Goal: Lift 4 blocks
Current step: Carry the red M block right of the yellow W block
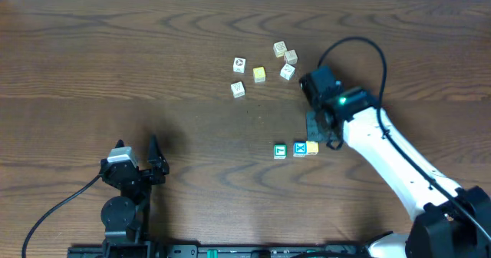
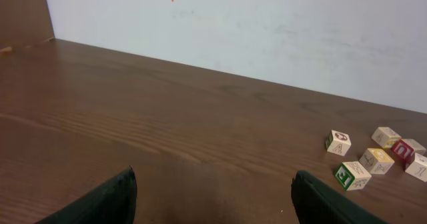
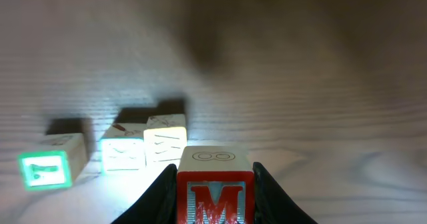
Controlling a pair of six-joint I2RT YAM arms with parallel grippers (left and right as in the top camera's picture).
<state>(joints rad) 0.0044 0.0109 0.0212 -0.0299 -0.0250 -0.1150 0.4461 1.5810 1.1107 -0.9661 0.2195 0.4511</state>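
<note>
My right gripper (image 3: 215,179) is shut on the red M block (image 3: 215,196), whose white top face shows a figure eight. Just beyond it on the table lie three blocks in a row: the teal-green one (image 3: 50,164), the blue one (image 3: 123,154) and the yellow-orange one (image 3: 165,141). From overhead the same row reads green (image 1: 280,150), blue with a white X (image 1: 300,149), yellow-orange (image 1: 312,147), with the right gripper (image 1: 319,127) just behind it hiding the red block. My left gripper (image 1: 138,160) stands open and empty at the front left.
A loose group of cream and white cubes (image 1: 239,64) with one pale yellow cube (image 1: 259,74) lies at the back centre, also seen at the right of the left wrist view as white cubes (image 2: 352,175). A white wall (image 2: 267,31) borders the table's far edge.
</note>
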